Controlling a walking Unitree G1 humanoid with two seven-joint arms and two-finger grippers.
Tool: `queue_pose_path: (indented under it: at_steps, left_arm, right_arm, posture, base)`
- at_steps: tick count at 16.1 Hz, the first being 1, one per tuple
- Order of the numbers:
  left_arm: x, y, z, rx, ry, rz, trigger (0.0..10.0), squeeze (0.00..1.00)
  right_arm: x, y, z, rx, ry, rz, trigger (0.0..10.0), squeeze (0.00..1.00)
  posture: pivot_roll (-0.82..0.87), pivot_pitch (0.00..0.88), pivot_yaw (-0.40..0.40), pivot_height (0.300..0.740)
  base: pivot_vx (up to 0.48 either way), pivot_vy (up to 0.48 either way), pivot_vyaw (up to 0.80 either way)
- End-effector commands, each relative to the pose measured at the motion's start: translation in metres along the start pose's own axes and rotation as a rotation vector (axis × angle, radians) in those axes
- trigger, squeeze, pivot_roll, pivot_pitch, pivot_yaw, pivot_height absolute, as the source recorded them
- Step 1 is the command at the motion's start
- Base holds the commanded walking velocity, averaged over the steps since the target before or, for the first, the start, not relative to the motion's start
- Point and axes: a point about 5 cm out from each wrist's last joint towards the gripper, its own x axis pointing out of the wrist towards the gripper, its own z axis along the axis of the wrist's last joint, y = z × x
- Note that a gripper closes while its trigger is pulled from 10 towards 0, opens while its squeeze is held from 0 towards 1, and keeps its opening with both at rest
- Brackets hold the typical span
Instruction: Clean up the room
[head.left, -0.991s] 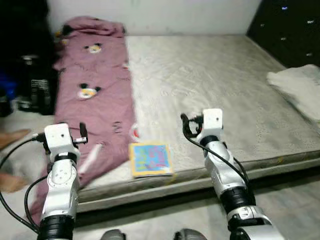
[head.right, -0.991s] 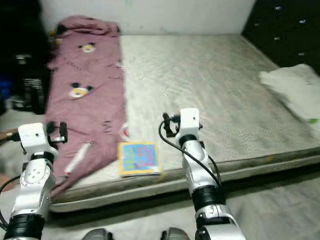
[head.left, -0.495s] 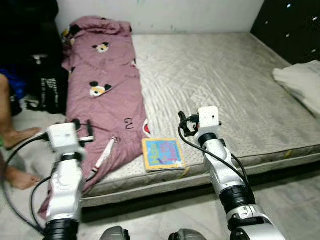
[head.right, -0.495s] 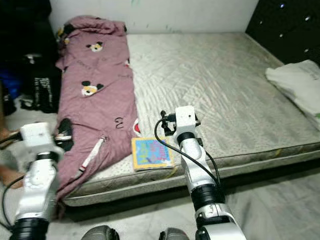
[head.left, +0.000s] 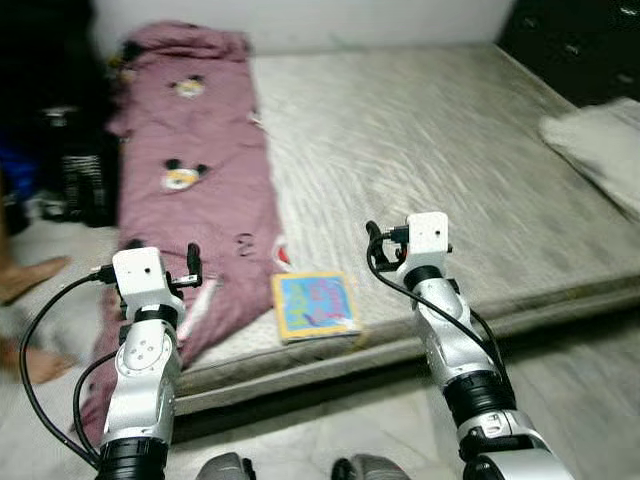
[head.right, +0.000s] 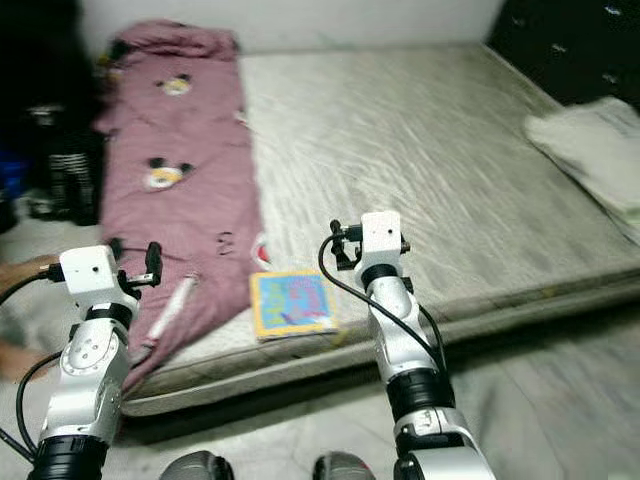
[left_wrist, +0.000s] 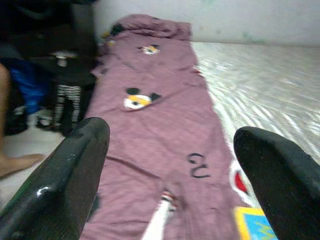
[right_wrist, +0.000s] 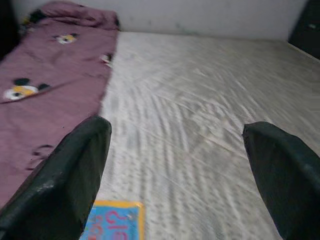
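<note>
A mauve blanket (head.left: 190, 170) with cartoon mouse prints lies along the left side of a grey mattress (head.left: 440, 140). Close to the mattress's front edge rests a colourful book (head.left: 313, 305), flat. My left gripper (head.left: 190, 268) is raised in front of the blanket's lower end, clear of it. In the left wrist view its fingers (left_wrist: 65, 175) stand wide apart with nothing between them. My right gripper (head.left: 375, 245) hovers just right of the book and above the mattress. It is open and empty in the right wrist view, its fingers (right_wrist: 65, 175) far apart.
A white folded cloth (head.left: 600, 140) lies at the mattress's right edge. Dark bags and a striped black item (head.left: 75, 165) stand on the floor at the left, with a person's foot (head.left: 30, 275) beside them. A dark headboard (head.left: 580, 40) rises at the back right.
The whole picture has shifted and blurred, so the camera has moved. Both arms hold the same raised pose; blanket and book lie as before.
</note>
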Motion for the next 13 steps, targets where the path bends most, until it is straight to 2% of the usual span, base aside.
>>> queue_pose_path:
  at_steps: [1,13]
  left_arm:
    - [-0.0002,-0.0021,-0.0011,-0.005,0.016,-0.017,10.0,0.0]
    - [0.0,-0.006,0.0006,-0.032,0.002,-0.053,10.0,0.0]
  right_arm:
    - [-0.0006,-0.0046,0.001,0.008,0.0,-0.016,10.0,0.0]
    - [0.0003,-0.0053,0.0004,0.002,0.008,-0.01,10.0,0.0]
  posture:
    - [-0.06,0.0,-0.042,0.74]
    - [-0.06,0.0,-0.048,0.74]
  base:
    - [0.0,0.0,0.0]
    - [0.0,0.0,0.0]
